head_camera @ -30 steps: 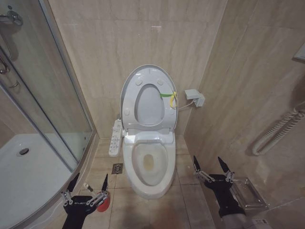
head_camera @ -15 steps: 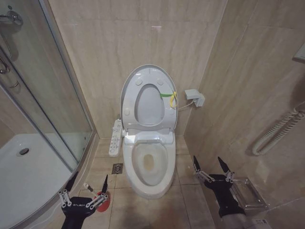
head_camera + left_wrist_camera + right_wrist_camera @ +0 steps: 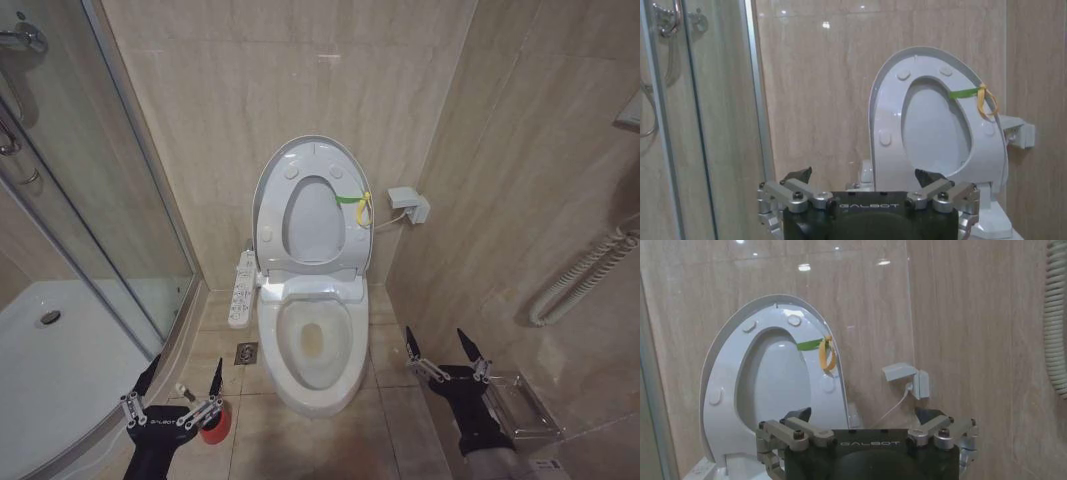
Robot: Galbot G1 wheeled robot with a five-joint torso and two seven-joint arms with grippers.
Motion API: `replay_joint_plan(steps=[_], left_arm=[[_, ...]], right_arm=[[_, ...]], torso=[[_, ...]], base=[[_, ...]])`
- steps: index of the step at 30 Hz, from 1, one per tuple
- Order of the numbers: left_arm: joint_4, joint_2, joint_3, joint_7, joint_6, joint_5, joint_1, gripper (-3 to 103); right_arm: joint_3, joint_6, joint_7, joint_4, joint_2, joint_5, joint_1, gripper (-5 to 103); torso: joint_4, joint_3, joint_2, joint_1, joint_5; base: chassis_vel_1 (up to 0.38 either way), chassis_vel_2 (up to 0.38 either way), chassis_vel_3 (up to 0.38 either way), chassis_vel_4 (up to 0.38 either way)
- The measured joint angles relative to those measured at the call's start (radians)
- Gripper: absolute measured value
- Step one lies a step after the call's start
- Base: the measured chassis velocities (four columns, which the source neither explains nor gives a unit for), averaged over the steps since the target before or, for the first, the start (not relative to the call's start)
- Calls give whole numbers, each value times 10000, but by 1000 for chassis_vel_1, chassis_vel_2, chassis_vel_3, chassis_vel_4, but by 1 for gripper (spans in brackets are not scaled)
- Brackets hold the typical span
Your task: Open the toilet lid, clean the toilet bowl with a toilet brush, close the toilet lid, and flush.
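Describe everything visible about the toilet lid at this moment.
The toilet lid is a glossy white oval that looks like plastic, raised upright against the tiled wall. The ring-shaped seat is folded up against its underside, its round bumpers facing the room. A yellow-green strap hangs at one edge. Neither pincer touches it.

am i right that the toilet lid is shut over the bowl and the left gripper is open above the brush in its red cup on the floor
Not quite. The toilet lid stands raised against the wall, leaving the toilet bowl uncovered, as the head view shows. The rest holds: the left gripper is open above the toilet brush in its red cup on the floor.
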Motion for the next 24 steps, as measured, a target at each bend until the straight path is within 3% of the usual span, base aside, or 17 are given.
replay_joint_plan(steps=[24], left_arm=[[3, 8, 17, 13, 22, -26, -22, 100]], right_arm=[[0, 0, 0, 1, 0, 0, 0, 100]], torso=[[0, 0, 0, 0, 0]], base=[[0, 0, 0, 0]])
